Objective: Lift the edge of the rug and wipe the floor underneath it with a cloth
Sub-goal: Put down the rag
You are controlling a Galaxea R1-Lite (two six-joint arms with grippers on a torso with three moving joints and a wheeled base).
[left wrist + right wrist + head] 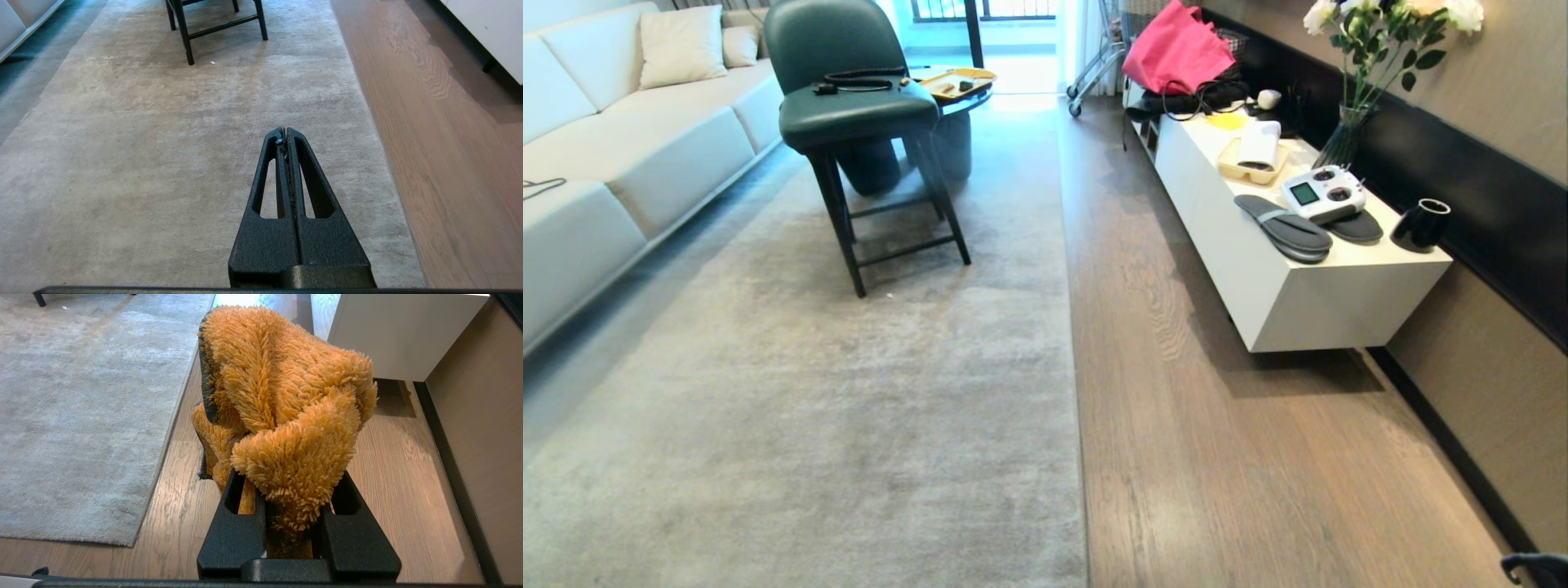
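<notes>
We begin: right end effector grasping the cloth, left end effector clenched empty; next, reach the rug edge.

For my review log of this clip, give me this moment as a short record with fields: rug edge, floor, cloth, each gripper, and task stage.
rug edge: lying flat on the floor, not lifted
floor: brown wood planks, bare beside the rug
cloth: orange fuzzy rag, bunched and clamped in the right gripper
right gripper: shut on the cloth, held above the floor near the rug's corner
left gripper: shut, empty, above the rug
task stage: cloth in hand; lifting and wiping not yet begun
</notes>
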